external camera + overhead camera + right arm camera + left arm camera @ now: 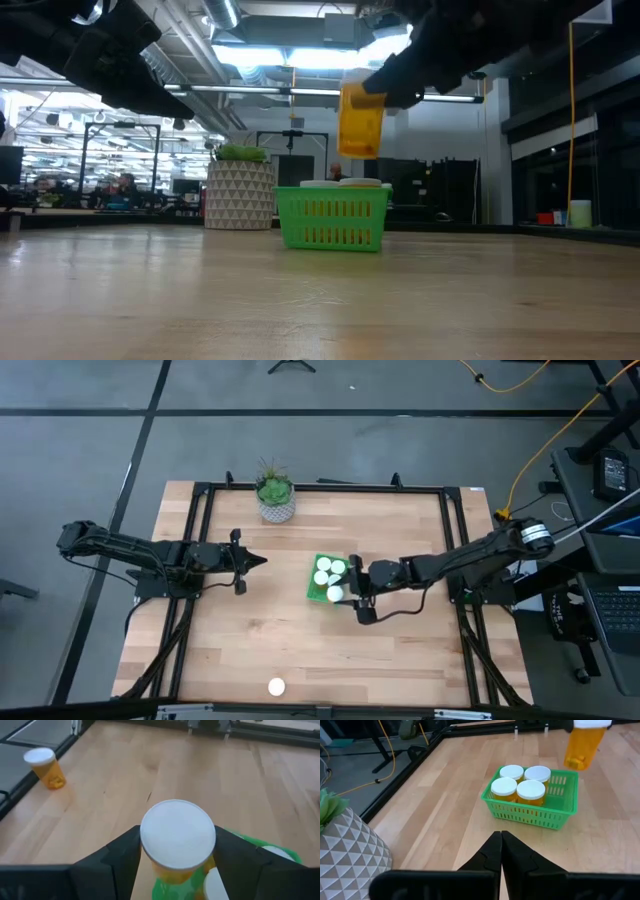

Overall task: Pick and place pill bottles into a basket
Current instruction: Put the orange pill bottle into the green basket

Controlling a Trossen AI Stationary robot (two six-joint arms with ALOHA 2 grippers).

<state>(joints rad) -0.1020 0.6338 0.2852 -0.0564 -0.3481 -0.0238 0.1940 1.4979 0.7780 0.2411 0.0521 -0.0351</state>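
The green basket stands mid-table with several white-capped orange pill bottles upright in it. My right gripper is shut on another pill bottle, held in the air above the basket, by its right end. One more bottle stands upright on the table near the near edge and also shows in the right wrist view. My left gripper is shut and empty, hovering left of the basket with its fingers pointing toward it. My right gripper pinches the bottle between its two fingers at the top, on either side of the white cap. The fingers slant down from the table's right side. The bottle hangs upright below them, lifted clear above the basket rim.
A white patterned pot with a green plant stands at the far edge, left of the basket. A black frame borders the wooden tabletop. Bare wood lies between the basket and the near edge.
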